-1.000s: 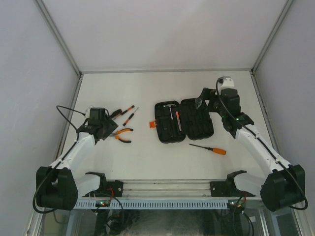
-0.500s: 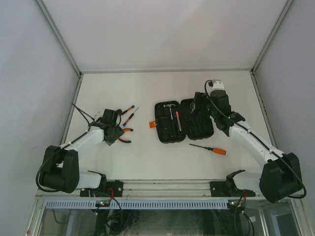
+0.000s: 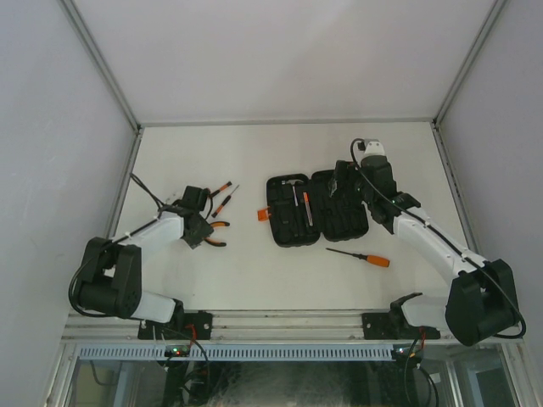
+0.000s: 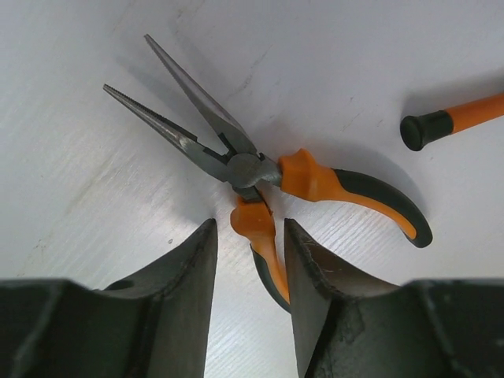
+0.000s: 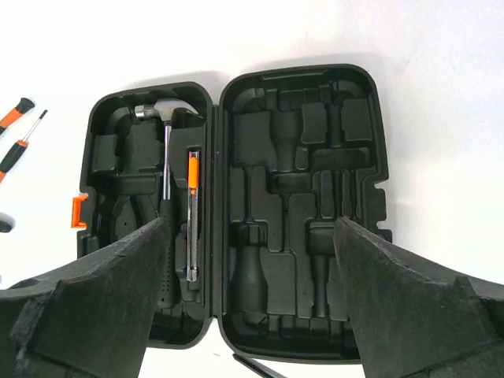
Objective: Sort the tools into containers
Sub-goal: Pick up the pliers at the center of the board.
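The orange-handled pliers [image 3: 215,234] lie on the table with jaws and handles spread [image 4: 260,169]. My left gripper [image 3: 200,227] is low over them, open, its fingers straddling one pliers handle [image 4: 248,236]; the handle lies against the right finger. The black tool case [image 3: 316,209] lies open at centre. It holds the hammer [image 5: 167,157] and a thin orange-tipped tool [image 5: 192,213] in its left half. My right gripper [image 3: 344,182] hovers above the case, open wide and empty [image 5: 248,228].
Two thin screwdrivers [image 3: 222,193] lie just beyond the pliers; one orange handle end shows in the left wrist view [image 4: 465,118]. An orange-handled screwdriver [image 3: 361,256] lies in front of the case. The case's orange latch [image 3: 262,215] sticks out on its left side.
My left gripper has moved right and down onto the pliers. My right gripper has shifted left and nearer, over the right half of the case.
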